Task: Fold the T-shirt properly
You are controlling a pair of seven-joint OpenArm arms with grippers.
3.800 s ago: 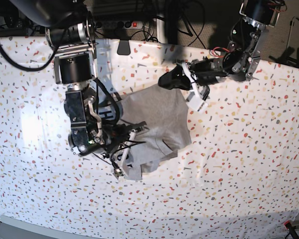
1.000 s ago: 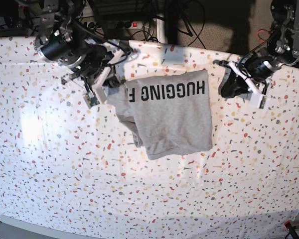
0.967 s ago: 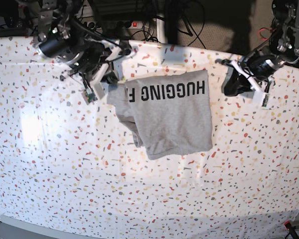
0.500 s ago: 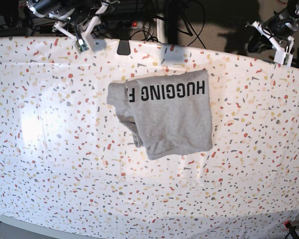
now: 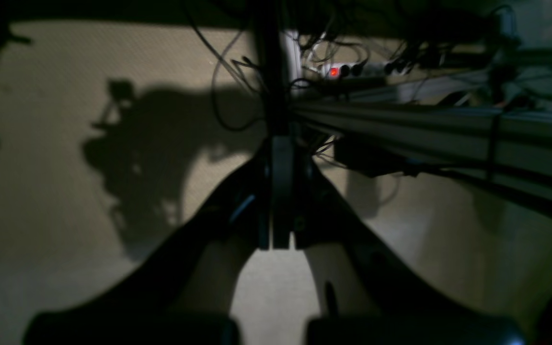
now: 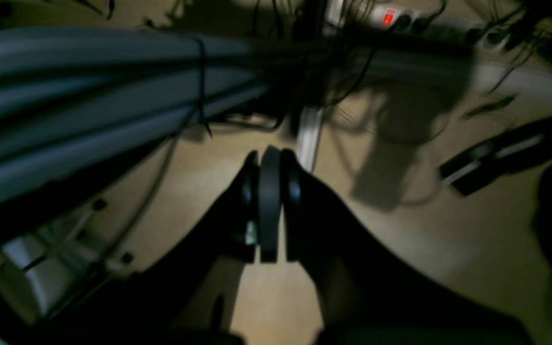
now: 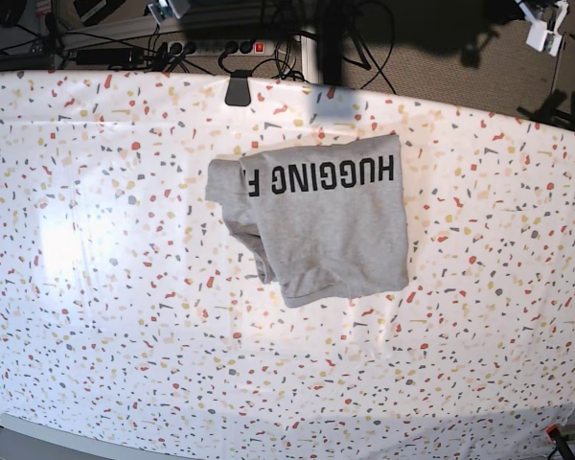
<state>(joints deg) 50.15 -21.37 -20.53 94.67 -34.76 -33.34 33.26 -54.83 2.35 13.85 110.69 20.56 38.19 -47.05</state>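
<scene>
Retreat complete: both arms have swung off past twelve o'clock, left gripper point(image 5: 276, 239) and right gripper point(image 6: 269, 249) clenched on nothing, leaving the T-shirt point(image 7: 321, 225) folded, lettering up, mid-table point(image 7: 96, 316), so the job looks finished.

Looked like a robotics lab / test bench setup, not a home. Big table point(image 7: 96, 316) had a white terrazzo-speckle cover w/ red, grey and yellow flecks, lit hard from above. Behind the far edge was a tangle of black cables point(image 7: 278, 53) plus a power strip point(image 7: 232, 45) w/ a glowing red switch. Wrist cams showed plain beige carpet point(image 5: 41, 201) and metal frame rails point(image 6: 65, 86) w/ wires running along them.
</scene>
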